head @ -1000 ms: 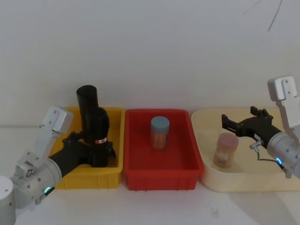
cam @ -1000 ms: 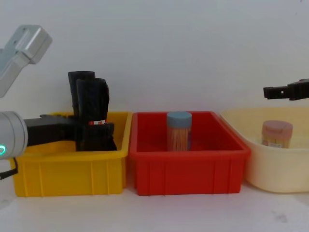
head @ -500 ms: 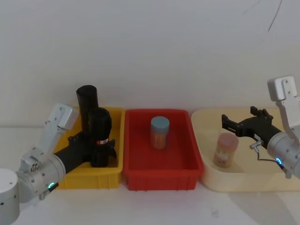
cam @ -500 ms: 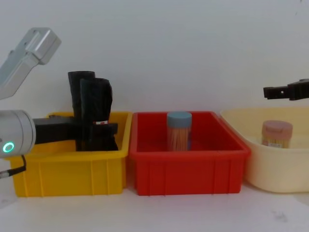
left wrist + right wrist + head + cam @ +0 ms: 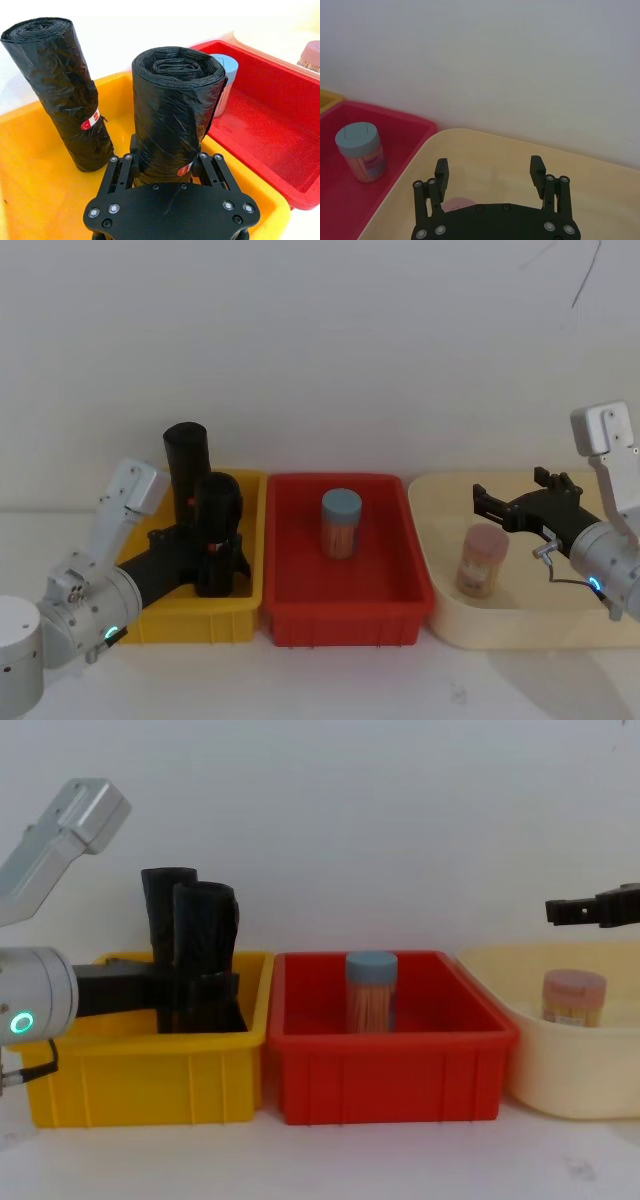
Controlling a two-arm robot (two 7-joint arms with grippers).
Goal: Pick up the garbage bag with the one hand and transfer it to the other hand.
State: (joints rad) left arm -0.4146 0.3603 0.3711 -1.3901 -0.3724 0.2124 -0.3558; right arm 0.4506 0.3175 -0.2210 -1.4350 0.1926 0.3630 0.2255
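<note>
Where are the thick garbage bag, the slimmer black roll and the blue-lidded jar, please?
garbage bag (image 5: 172, 110), left wrist view, its crinkled side.
slimmer black roll (image 5: 60, 85), left wrist view, its upper side.
jar (image 5: 341, 504), head view, its blue lid.

A white table (image 5: 350, 680) carries three containers set in a row along the wall. On the robot's left stands a yellow bin (image 5: 190, 625). A red bin (image 5: 345, 625) sits in the middle, its side right against the yellow one. On the right lies a wider cream tub (image 5: 520, 632) with rounded corners, just beside the red bin. The strip of table in front of them is bare white.
</note>
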